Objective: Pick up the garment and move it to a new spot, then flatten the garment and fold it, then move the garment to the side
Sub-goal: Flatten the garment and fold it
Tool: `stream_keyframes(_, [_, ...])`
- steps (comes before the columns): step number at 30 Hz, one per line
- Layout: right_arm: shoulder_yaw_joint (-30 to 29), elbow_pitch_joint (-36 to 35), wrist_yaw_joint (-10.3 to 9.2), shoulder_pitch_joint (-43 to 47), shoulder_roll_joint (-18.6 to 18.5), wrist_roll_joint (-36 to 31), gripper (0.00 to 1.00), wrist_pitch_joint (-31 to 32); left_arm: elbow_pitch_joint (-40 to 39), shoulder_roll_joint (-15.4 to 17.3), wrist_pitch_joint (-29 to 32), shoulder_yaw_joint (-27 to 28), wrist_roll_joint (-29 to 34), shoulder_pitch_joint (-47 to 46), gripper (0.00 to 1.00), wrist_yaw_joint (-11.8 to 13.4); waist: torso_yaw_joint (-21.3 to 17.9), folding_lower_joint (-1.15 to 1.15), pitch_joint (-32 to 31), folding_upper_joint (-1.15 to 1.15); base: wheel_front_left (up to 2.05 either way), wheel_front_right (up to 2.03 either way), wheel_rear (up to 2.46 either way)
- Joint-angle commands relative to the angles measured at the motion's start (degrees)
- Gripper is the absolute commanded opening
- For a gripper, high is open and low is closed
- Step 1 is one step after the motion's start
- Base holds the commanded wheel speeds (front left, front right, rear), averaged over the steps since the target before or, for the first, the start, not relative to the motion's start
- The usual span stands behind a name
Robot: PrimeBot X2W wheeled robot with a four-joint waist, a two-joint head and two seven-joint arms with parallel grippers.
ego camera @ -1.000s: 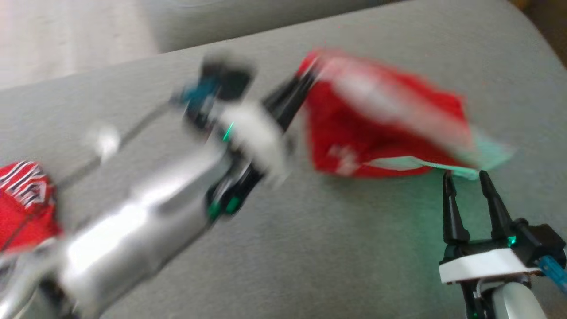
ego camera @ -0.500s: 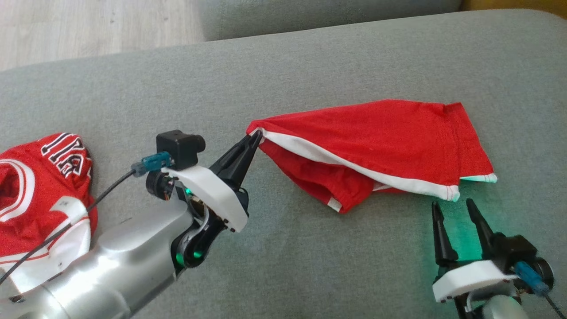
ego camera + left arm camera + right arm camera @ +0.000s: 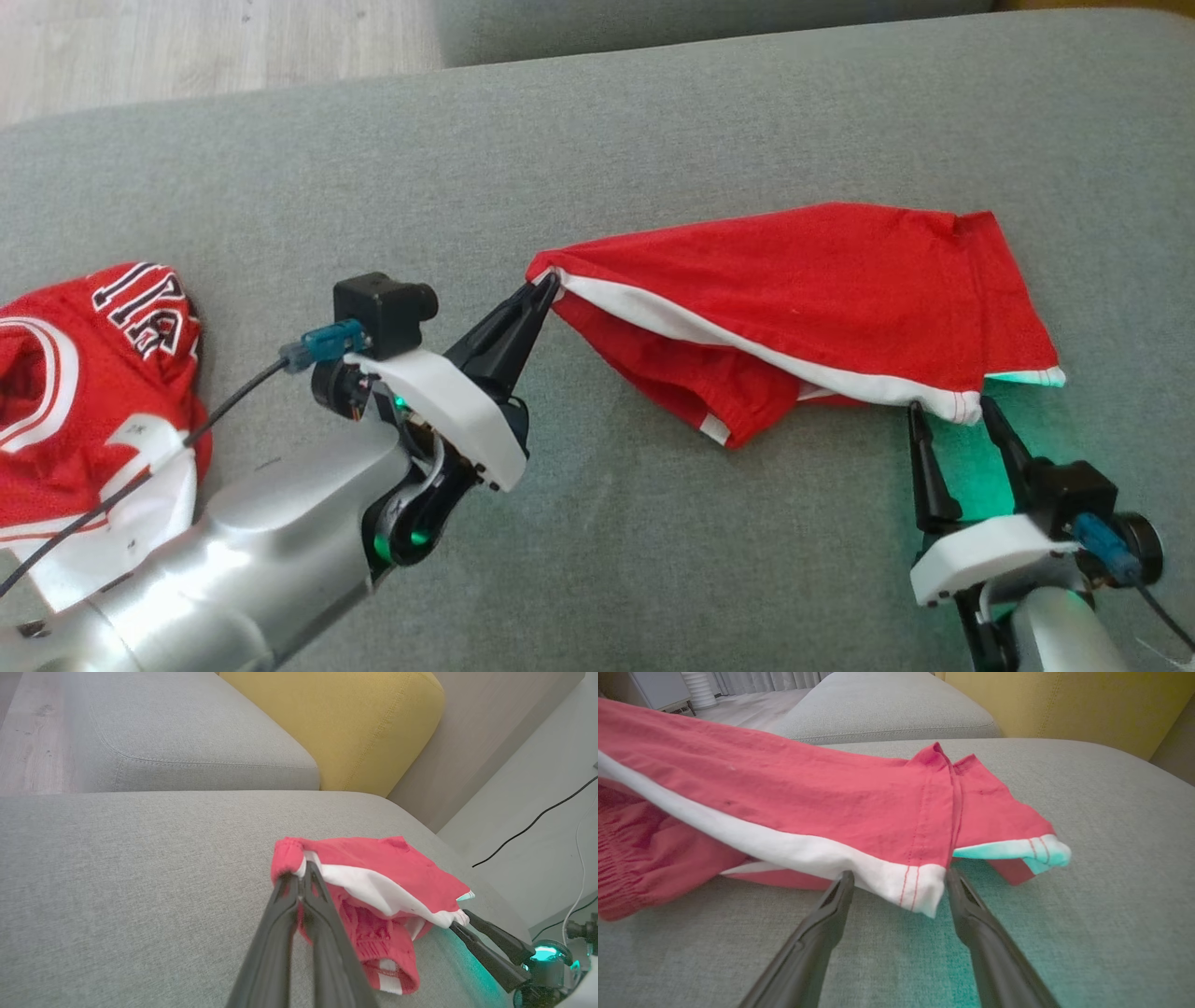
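The garment (image 3: pixel 803 289) is a pair of red shorts with white trim, lying half lifted on the grey sofa cushion (image 3: pixel 653 112). My left gripper (image 3: pixel 546 285) is shut on its left corner and holds that corner off the cushion; the left wrist view shows the garment (image 3: pixel 373 877) bunched around the left gripper (image 3: pixel 301 875). My right gripper (image 3: pixel 950 411) is open, its fingertips on either side of the white hem corner at the lower right. In the right wrist view the right gripper (image 3: pixel 896 877) brackets the hem of the garment (image 3: pixel 920 889) without closing on it.
A second red jersey (image 3: pixel 84 373) with white and black lettering lies crumpled at the cushion's left end, beside my left forearm. A yellow cushion (image 3: pixel 345 714) and another grey seat (image 3: pixel 187 737) sit behind. Wooden floor (image 3: pixel 187 37) lies beyond the sofa.
The camera view has steadied after a blurred swing. My right gripper has advanced up to the white hem corner, still open. The left gripper keeps its hold.
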Motion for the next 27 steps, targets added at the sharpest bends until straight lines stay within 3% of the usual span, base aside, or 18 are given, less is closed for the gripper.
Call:
stream_keyframes(1, [0.9,-0.9,-0.04,-1.8,-0.4,-0.3,1.00,-0.6,-1.3,1.8,-0.3,2.7,0.6,-3.0,0.00,0.5,0.1,0.00,0.1,0.00,0.00,0.00,0.00])
stream_keyframes(3, [0.7,-0.8,-0.04,-2.0,-0.4,-0.3,0.99,-0.6,-1.5,1.8,-0.2,2.7,0.6,-3.0,0.00,0.6,0.2,0.00,0.1,0.00,0.00,0.00,0.00])
stream_keyframes(5, [0.5,-0.9,-0.04,-2.1,-0.4,-0.5,0.45,-0.6,-1.6,1.9,-0.1,2.6,0.8,-3.0,0.00,0.7,0.3,0.00,0.1,0.00,0.00,0.00,0.00])
stream_keyframes(7, [0.5,-0.8,-0.04,-2.1,-0.4,-0.5,0.11,-0.6,-1.7,2.0,-0.1,2.6,0.8,-2.9,0.00,0.8,0.2,0.00,0.0,0.00,0.00,0.00,0.00])
stream_keyframes(8, [0.5,-0.8,-0.04,-2.1,-0.4,-0.6,0.00,-0.6,-1.8,2.0,-0.1,2.7,0.8,-2.9,0.00,0.9,0.1,0.00,0.0,0.00,0.00,0.00,0.00])
stream_keyframes(17, [0.3,-2.7,-0.04,-1.2,-0.4,-0.4,0.00,-0.6,-1.7,2.7,-2.0,3.5,1.8,-2.4,0.00,1.1,-1.1,0.00,-2.0,0.00,0.00,0.00,0.00])
stream_keyframes(22, [-0.4,-8.6,-0.04,-0.8,-0.4,1.2,0.00,-0.6,-1.9,3.6,-3.5,3.9,5.7,-3.1,0.00,1.9,-2.1,0.00,-3.2,0.00,0.00,0.00,0.00])
stream_keyframes(27, [-2.0,-18.6,-0.04,-2.6,-0.4,4.0,0.00,-0.6,-3.7,5.6,-4.4,5.4,12.5,-4.6,0.00,3.4,-3.6,0.00,-4.4,0.00,0.00,0.00,0.00])
